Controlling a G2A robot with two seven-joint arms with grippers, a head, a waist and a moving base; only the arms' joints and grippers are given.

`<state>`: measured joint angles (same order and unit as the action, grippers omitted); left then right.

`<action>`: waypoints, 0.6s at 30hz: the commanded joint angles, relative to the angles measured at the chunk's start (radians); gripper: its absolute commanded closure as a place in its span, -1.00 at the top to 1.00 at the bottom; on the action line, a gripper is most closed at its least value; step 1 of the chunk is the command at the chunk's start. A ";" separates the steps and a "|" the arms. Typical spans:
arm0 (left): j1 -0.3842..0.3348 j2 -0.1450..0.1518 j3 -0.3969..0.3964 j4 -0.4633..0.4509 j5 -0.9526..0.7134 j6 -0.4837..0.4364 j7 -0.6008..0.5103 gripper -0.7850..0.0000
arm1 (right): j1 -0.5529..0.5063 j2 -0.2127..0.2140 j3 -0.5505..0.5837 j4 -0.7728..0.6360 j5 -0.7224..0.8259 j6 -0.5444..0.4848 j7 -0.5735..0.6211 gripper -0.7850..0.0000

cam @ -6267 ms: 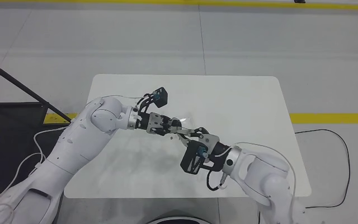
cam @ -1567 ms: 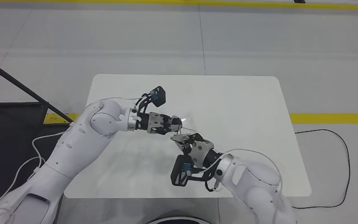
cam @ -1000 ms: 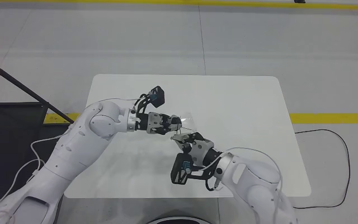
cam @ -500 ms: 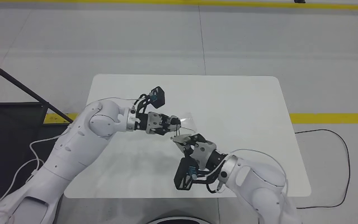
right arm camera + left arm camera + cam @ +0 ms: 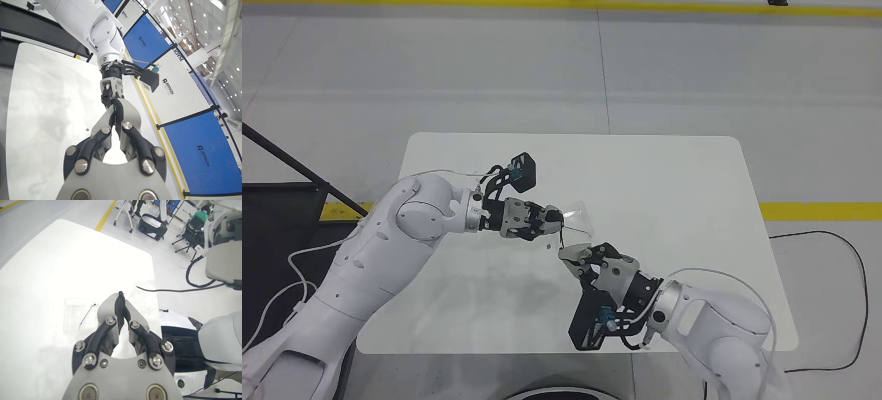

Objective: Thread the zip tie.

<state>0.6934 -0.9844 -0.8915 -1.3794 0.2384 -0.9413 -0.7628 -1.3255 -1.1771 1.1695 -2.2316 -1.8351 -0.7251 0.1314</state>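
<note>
My left gripper (image 5: 121, 297) pinched shut, pads pressed together, above white table (image 5: 47, 262); cannot tell whether anything is caught between them. My right gripper (image 5: 115, 108) also closed, its tips close to left gripper's, near table middle. Zip tie (image 5: 87, 316), thin black curved strand, lies on clear sheet (image 5: 72, 321) on table, far below left fingertips, apart from them.

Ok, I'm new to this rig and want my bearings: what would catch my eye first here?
The left gripper and the right gripper, both shut, hang nearly tip to tip above the middle of the white table. Far below the left gripper, a thin black zip tie lies curved on a clear plastic sheet on the table.
</note>
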 commanded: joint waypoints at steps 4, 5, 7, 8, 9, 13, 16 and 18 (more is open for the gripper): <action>0.000 0.000 0.000 0.000 0.000 0.000 0.000 -1.00 | -0.003 0.001 0.000 0.006 0.008 0.012 -0.015 -1.00; 0.000 0.000 0.000 0.000 0.000 0.000 0.000 -1.00 | -0.002 0.002 0.002 0.008 0.010 0.011 -0.020 -1.00; 0.000 0.000 0.000 0.000 0.000 0.000 0.000 -1.00 | 0.000 0.003 0.005 0.011 0.013 0.005 -0.027 -1.00; 0.000 0.000 0.000 0.000 0.000 0.000 0.000 -1.00 | 0.001 0.004 0.006 0.011 0.015 0.003 -0.029 -1.00; 0.000 0.000 0.000 0.000 0.000 0.000 0.000 -1.00 | 0.001 0.004 0.006 0.012 0.016 -0.001 -0.031 -1.00; 0.000 0.000 0.000 0.000 0.000 0.000 0.000 -1.00 | 0.007 0.006 0.003 0.016 0.020 -0.009 -0.034 -1.00; 0.000 0.000 0.000 0.000 0.000 0.000 0.000 -1.00 | 0.015 0.007 -0.003 0.019 0.023 -0.010 -0.028 -1.00; 0.000 0.000 0.000 0.000 0.000 0.000 0.000 -1.00 | 0.021 0.007 -0.007 0.024 0.028 -0.009 -0.024 -1.00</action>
<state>0.6933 -0.9844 -0.8915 -1.3794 0.2385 -0.9414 -0.7628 -1.3069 -1.1701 1.1641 -2.2096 -1.8090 -0.7345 0.1060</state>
